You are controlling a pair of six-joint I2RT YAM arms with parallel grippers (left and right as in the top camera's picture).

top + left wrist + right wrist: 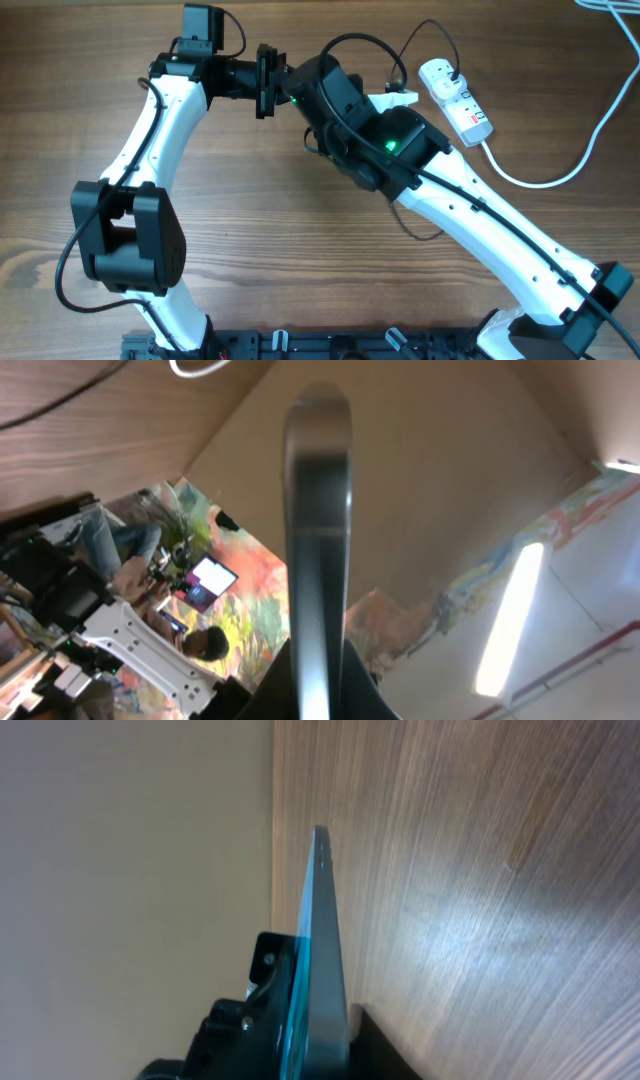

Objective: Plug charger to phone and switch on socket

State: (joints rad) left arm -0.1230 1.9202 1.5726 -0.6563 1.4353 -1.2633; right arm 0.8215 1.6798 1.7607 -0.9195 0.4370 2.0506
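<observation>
The phone point(322, 940) is held clear of the wooden table point(250, 230) and is seen edge-on in the right wrist view, its teal screen face turned to one side. The right gripper point(312, 1020) is letting go of it across the two flat faces, with dark finger parts seen close against either side. Such a hold is judged to leave a short edge, and its port, free for the plug.

The left gripper point(275, 85) is set nose to nose with the right one above the far half of the table. In its own camera only a grey slab point(318, 510) is seen, standing edge-on in the middle; whether that is the phone's rim or pressed-together fingers cannot be told, but the left gripper is judged to be taking the phone over.

The charger cable point(425, 24) is seen looping up from a black plug point(450, 72) in the power strip point(468, 115), which lies beside the right arm with its white cord point(560, 175) trailing away. The cable's free end cannot be found; it is perhaps hidden under the arms. The plugging is judged not yet done, and the strip's switches are touched by neither gripper.
</observation>
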